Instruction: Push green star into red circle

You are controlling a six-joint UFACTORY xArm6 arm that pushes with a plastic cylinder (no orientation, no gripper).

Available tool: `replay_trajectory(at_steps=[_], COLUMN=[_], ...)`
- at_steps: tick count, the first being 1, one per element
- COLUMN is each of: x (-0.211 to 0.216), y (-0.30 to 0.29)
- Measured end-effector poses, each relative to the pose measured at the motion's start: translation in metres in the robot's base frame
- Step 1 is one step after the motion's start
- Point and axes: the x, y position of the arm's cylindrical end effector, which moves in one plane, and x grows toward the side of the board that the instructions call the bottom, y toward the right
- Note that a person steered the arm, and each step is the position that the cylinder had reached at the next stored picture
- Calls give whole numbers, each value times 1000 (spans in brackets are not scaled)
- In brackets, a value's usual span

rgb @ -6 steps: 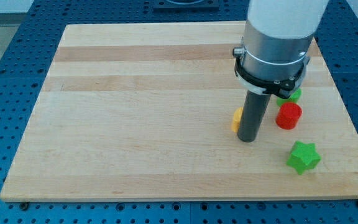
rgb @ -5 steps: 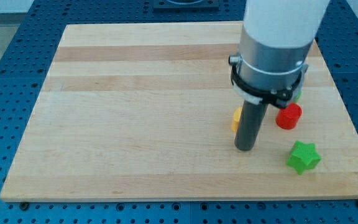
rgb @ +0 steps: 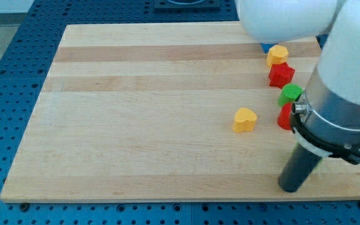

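Nearest the view's bottom: my tip (rgb: 290, 187), planted on the wooden board (rgb: 136, 137) close to its bottom edge, below and well to the right of the yellow heart (rgb: 245, 119). Just a bare dark rod, with no jaws to open or close and nothing held. Touching no block that can be made out.

Can't place the green star for certain. Probably hidden behind the rod and the grey collar of the arm (rgb: 339, 119), below and to the right of the yellow heart, with at most a faint trace of green at the rod's right side.

Next up the board: the yellow heart itself, standing alone and apart from everything else. Level with it and to its right, the red circle (rgb: 284, 117), only its left part showing, the rest covered by the collar.

Farther back, above and to the right of the yellow heart, a column of blocks. First a green block (rgb: 290, 94) just above the red circle, seemingly touching it, shape unclear. Then a red star-like block (rgb: 280, 74). Then a yellow block (rgb: 277, 54) close to the board's top edge. Beside that, a sliver of a blue block (rgb: 265, 47), mostly under the white arm housing.

Around the board on all sides, a blue perforated table (rgb: 5, 62).
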Motion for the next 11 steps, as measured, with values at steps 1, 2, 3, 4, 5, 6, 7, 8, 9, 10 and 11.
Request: replay_trajectory(at_steps=[1, 2, 3, 4, 5, 6, 7, 8, 9, 10, 11], x=[0, 0, 0, 0, -5, -9, -6, -3, -3, -3, -3], y=[1, 7, 7, 7, 7, 9, 17, 28, 41, 47, 48])
